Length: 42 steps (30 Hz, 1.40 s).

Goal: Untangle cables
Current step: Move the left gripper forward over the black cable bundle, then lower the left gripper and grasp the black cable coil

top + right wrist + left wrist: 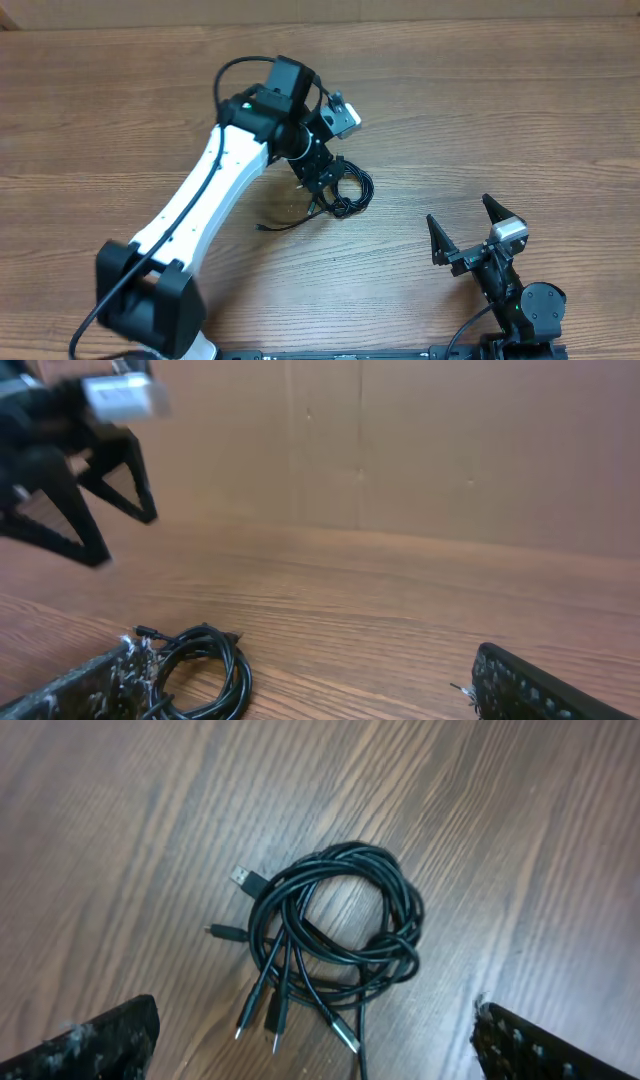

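Cables (350, 960), thin, black, light and floppy, lie in a loosely knotted coil on the wooden table (500, 100), under the wide-open, empty left gripper (315, 1015). Plug ends fan out at seven o'clock, probably the easiest hold. The right gripper (458, 210), also spread open, sits at four o'clock.

cables (335, 935): black, silvery plug tips | table (500, 120): brown wood grain, kinda streaky | left arm (215, 185): white shell, black joints | right gripper (458, 210): pretty much all black | wall (450, 450): plain tan
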Each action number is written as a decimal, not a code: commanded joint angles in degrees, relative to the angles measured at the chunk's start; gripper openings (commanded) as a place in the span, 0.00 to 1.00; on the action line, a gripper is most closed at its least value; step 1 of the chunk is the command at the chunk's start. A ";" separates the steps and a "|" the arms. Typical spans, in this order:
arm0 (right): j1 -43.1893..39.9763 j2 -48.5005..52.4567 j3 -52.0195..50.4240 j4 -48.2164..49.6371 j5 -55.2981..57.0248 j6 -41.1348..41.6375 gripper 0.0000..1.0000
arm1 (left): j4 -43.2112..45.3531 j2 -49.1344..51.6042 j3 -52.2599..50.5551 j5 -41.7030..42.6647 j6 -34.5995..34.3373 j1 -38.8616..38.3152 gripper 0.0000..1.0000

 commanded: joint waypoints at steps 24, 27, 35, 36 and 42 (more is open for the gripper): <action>-0.11 -0.57 -0.61 0.35 -0.11 -0.39 1.00 | 14.16 17.59 1.51 -10.86 3.39 -5.70 1.00; -0.11 -0.57 -0.61 0.35 -0.11 -0.39 1.00 | 15.32 18.36 1.51 -10.80 3.39 -5.73 1.00; -0.11 -0.57 -0.61 0.33 -0.11 -0.39 1.00 | 17.14 19.50 1.44 -10.80 3.37 -5.77 1.00; -0.11 -0.57 -0.61 0.35 -0.11 -0.39 1.00 | 17.11 19.50 1.44 -10.75 3.08 -5.77 1.00; -0.11 -0.57 -0.61 0.35 -0.11 -0.39 1.00 | 17.11 19.50 1.44 -10.80 2.71 -5.77 1.00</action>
